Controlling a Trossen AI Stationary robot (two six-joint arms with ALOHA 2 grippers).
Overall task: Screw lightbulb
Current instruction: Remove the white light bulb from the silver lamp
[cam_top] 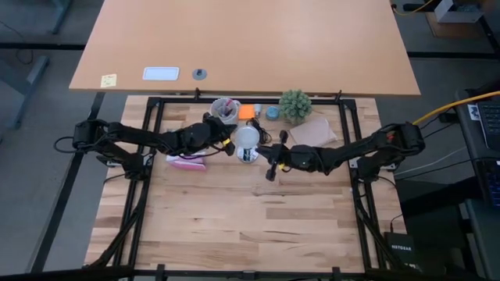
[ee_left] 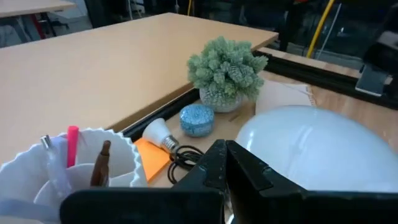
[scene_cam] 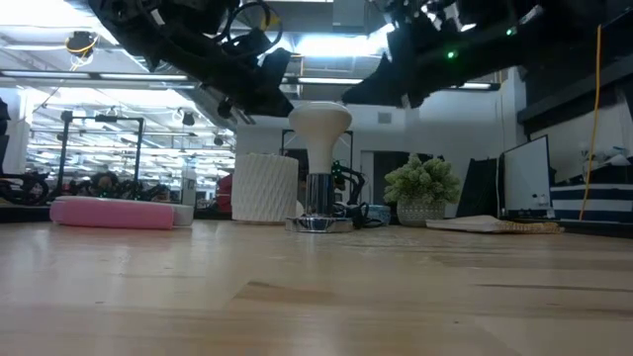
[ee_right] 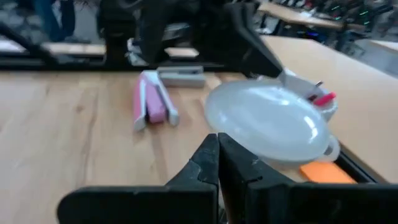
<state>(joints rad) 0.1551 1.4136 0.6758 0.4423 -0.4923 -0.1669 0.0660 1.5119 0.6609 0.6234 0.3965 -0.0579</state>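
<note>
Pale wooden planks make up the worktop (cam_top: 234, 226), with a larger tan table beyond its far edge. Near the middle of the far side stands the lightbulb (scene_cam: 318, 124), its long axis upright: the white globe points up and the metal screw base goes down into a silvery round fitting (scene_cam: 318, 222) resting on the worktop. From above, the globe shows as a white disc (cam_top: 247, 137).

Just behind the lightbulb stands a white ribbed cup (scene_cam: 264, 187) holding pens. Farther along the far edge lie an orange pad (cam_top: 247, 112), a small blue round thing (cam_top: 272, 112), a little green plant (cam_top: 295, 104) in a pot and a brown paper piece (cam_top: 314, 130). A second, smaller bulb (ee_left: 159, 132) lies on its side by the orange pad, next to a coil of black cord (ee_left: 184, 157). A pink stapler-like thing (cam_top: 187, 162) lies flat on the worktop on the left arm's side of the lightbulb.

Both arms reach in low and nearly level from opposite sides. The left tool (cam_top: 227, 144) hangs just beside the globe, fingers pressed together and holding nothing. The right tool (cam_top: 269, 170) sits a little nearer the front edge, close to the top of the globe, also pressed together and empty. In the low view both arms hang above the worktop, flanking the globe without touching it.
</note>
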